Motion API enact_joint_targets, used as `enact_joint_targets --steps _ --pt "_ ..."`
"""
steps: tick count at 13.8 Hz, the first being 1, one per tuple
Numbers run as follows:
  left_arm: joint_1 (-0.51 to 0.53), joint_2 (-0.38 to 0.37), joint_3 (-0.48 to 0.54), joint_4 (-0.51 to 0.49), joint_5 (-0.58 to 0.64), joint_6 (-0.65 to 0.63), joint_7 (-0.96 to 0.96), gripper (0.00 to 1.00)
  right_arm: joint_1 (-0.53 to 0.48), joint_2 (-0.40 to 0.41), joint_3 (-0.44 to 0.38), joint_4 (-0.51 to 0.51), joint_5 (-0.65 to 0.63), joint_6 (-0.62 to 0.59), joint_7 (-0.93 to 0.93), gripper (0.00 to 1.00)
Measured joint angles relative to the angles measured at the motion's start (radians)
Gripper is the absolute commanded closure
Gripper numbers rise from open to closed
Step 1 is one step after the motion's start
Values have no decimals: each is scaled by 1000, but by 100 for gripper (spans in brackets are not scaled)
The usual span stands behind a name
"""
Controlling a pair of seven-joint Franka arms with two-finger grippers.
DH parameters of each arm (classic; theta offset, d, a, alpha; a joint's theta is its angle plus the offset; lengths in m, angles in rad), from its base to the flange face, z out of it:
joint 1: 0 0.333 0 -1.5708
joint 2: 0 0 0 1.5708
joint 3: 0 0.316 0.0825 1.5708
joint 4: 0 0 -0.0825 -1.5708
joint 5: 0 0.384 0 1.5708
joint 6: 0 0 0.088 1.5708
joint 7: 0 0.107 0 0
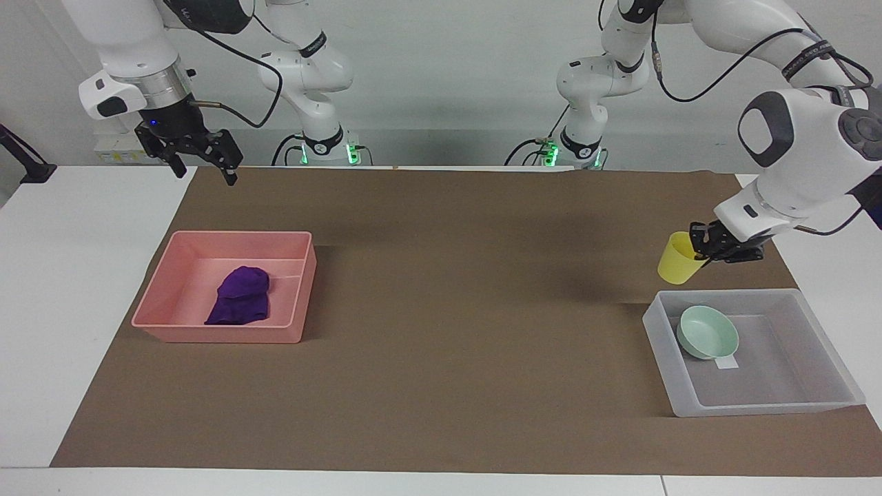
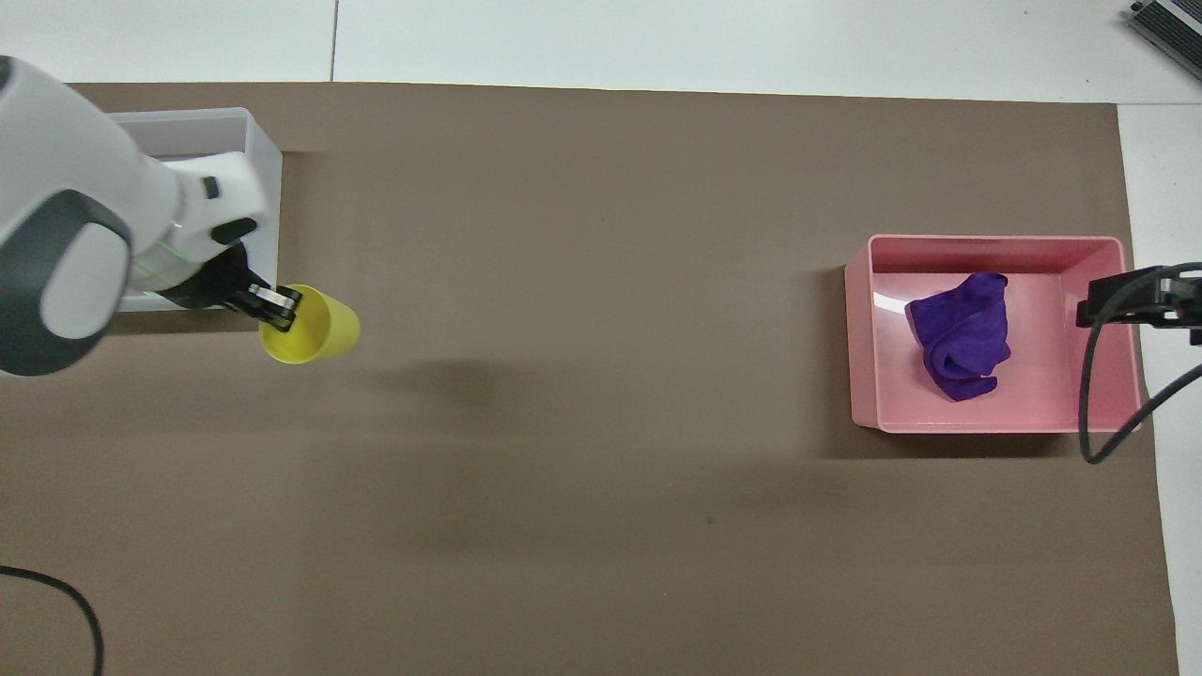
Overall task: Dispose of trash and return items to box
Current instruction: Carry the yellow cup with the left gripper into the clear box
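Gripping the yellow cup by its rim, the left gripper hangs at frame right, above the mat just beside the clear box holding the mint bowl. At frame left, the purple wad lies in the pink tray; the right gripper, jaws apart, waits at upper left.

From above, the left arm covers most of the clear box, and the mint bowl inside cannot be seen there. The left gripper hides part of the yellow cup's rim. The right gripper is cut off by the picture's edge, so its fingers seem only partly shown there.
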State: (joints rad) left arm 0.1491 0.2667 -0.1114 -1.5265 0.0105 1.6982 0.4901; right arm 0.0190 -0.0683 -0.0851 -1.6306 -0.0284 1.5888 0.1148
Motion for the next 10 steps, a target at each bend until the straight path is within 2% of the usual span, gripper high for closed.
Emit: enact_joint_targets --steps 4,10 --pt "7 89 16 51 67 94 3 100 0 0 0 0 0 0 0 0" --pt "55 197 23 57 72 193 4 100 0 0 0 0 0 0 0 0"
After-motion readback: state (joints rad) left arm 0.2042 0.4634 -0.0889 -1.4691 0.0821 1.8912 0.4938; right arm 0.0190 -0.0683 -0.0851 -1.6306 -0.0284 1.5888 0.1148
